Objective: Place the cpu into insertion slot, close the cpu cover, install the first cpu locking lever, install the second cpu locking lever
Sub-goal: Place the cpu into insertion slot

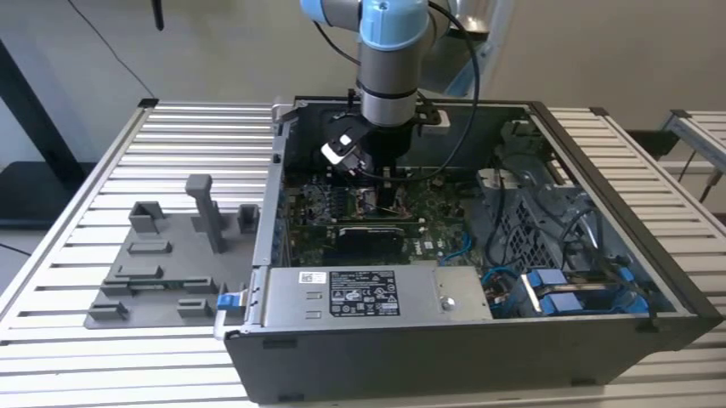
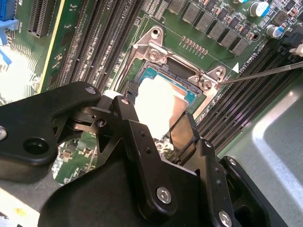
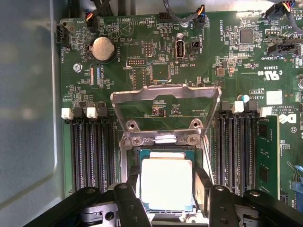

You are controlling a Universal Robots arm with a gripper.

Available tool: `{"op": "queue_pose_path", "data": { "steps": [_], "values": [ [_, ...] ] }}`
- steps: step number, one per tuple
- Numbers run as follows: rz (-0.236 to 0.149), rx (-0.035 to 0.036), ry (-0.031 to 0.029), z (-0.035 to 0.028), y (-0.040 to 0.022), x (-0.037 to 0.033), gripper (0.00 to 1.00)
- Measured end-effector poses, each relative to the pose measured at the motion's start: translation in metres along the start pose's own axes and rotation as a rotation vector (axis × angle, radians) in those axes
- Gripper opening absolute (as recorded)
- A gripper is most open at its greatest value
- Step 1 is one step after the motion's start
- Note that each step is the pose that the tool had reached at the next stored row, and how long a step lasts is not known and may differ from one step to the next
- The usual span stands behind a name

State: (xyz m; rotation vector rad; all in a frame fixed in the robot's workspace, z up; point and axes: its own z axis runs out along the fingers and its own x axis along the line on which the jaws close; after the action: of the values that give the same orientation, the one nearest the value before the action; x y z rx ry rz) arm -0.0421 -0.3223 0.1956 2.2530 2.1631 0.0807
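The thin, square, pale grey cpu point(image 3: 166, 187) could end tilted or shifted in its seat, I think, if the fingers point(image 3: 134, 189) drag it sideways; the black two-finger gripper point(image 2: 158, 106) stands narrow, clamped on two opposite edges of it; it lies flat in the silver-rimmed square insertion slot point(image 3: 161, 139) of the green circuit board point(image 3: 142, 47), the silver frame cover point(image 3: 165, 92) standing open.
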Motion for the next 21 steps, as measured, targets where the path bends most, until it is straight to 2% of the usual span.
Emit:
{"op": "queue_pose_path", "data": {
  "steps": [21],
  "values": [
    [-0.021,0.0005,0.0008,0.0000,-0.0010,0.0013,0.54]
  ]
}}
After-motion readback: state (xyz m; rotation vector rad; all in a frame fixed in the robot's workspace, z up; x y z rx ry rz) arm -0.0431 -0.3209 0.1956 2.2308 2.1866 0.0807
